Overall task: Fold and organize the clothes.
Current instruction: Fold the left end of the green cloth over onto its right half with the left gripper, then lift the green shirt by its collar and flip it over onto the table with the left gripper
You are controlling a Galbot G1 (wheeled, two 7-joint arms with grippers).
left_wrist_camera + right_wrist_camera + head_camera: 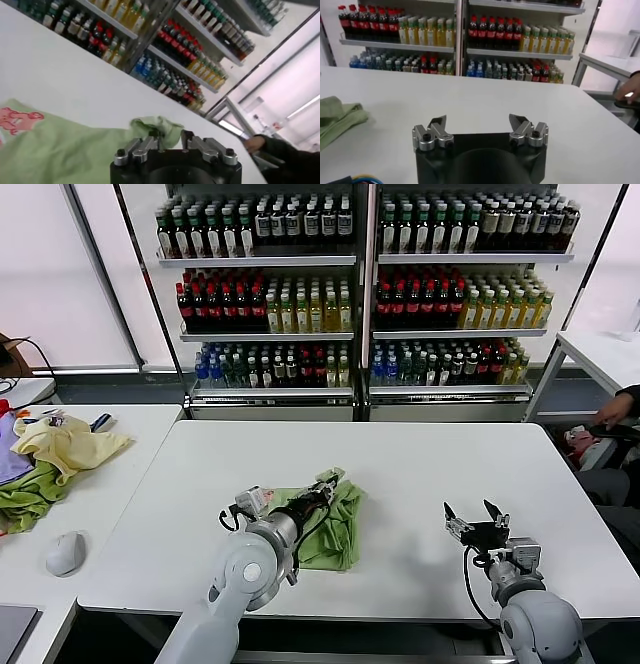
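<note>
A light green shirt (335,529) lies partly folded on the white table (420,464), just left of centre near the front edge. My left gripper (328,481) is at the shirt's far corner and is opening at a raised bunch of the green fabric (155,127). A red printed mark (20,120) shows on the flat part of the shirt in the left wrist view. My right gripper (476,514) is open and empty above the bare table to the right of the shirt. In the right wrist view (477,122) the shirt's edge (337,117) lies well off to one side.
A side table on the left holds a yellow cloth (70,444), a green cloth (25,494) and a grey mouse (65,554). Shelves of bottles (360,294) stand behind the table. A person's hand (610,409) is at the far right.
</note>
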